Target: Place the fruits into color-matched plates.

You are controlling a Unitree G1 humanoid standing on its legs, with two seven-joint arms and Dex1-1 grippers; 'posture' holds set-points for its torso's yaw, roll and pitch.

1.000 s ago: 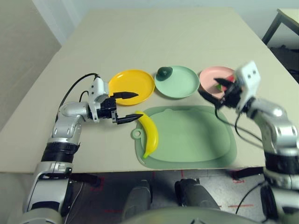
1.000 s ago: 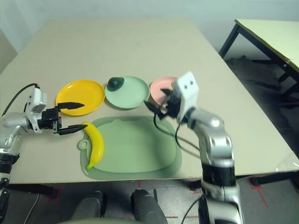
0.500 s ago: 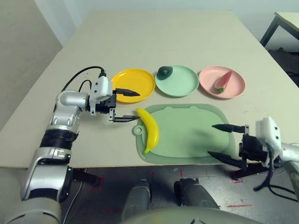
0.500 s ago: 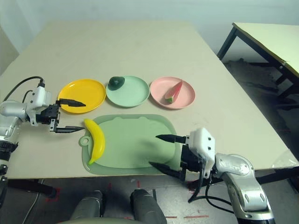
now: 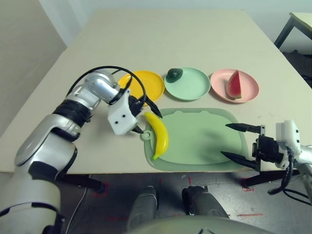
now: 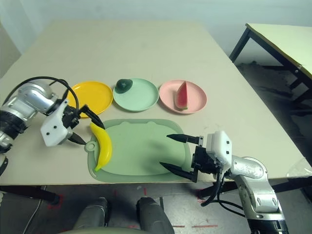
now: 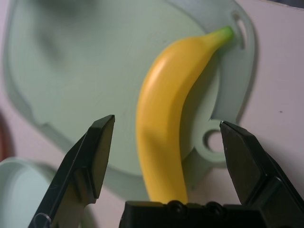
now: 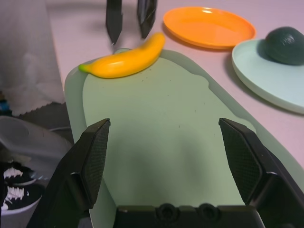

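The yellow banana (image 5: pixel 159 135) is lying on the left end of the big green mat (image 5: pixel 200 139), stem tip close to the mat's near edge, and nothing is gripping it. The left gripper (image 5: pixel 144 116) is angled down right at the banana's upper end, fingers spread apart; in the left wrist view the banana (image 7: pixel 166 114) runs right up between the two black fingers (image 7: pixel 92 159) with a clear gap on each side, so they're around it but not touching. The right gripper (image 5: pixel 236 142) is parked low over the near right corner of the mat, also wide open and holding nothing; from its wrist view you look across the bare mat (image 8: pixel 166 142) to the banana (image 8: pixel 124 60) at the far end with the other gripper's fingertips (image 8: pixel 114 21) poking down just beside it. Behind the mat are the three plates in a row: the yellow-orange plate (image 5: pixel 151 87) on the left, partly hidden by the left arm, the mint green plate (image 5: pixel 192 87) in the middle with the small dark avocado (image 5: pixel 174 74) sitting near its far left rim, and the pink plate (image 5: pixel 248 87) on the right with the watermelon wedge (image 5: pixel 234 84) lying on it, green rind side toward the mat.
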